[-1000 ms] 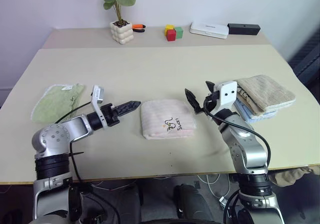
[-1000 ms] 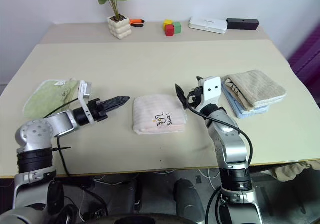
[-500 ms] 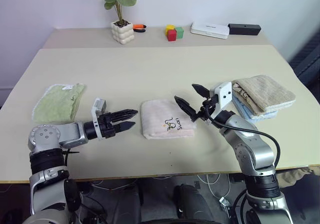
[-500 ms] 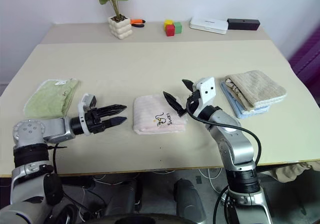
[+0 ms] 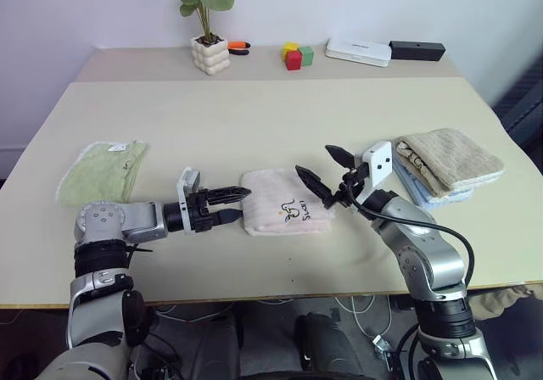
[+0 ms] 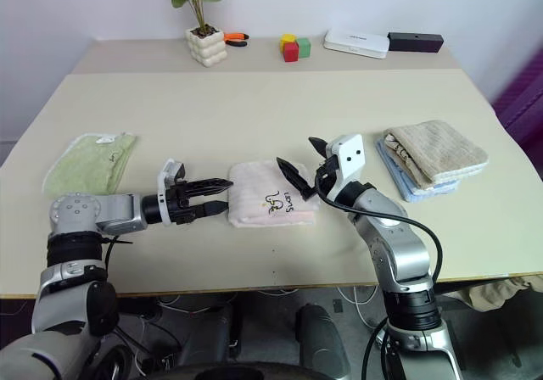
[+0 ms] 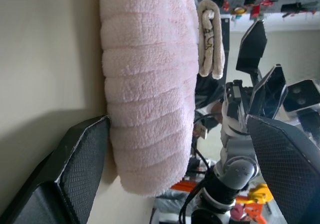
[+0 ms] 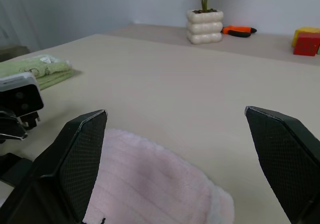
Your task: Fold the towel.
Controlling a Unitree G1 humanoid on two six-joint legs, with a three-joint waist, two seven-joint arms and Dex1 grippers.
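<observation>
Pink terry, the towel lies folded mid-table between the left gripper and right gripper, both spread wide and empty; a sideways nudge could undo its fold.

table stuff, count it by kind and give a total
towels and cloths: 4 (pink towel, green cloth, tan towel, blue towel)
toy blocks: 3
potted plant: 1
white box: 1
black box: 1
orange tool: 1
total: 11
</observation>
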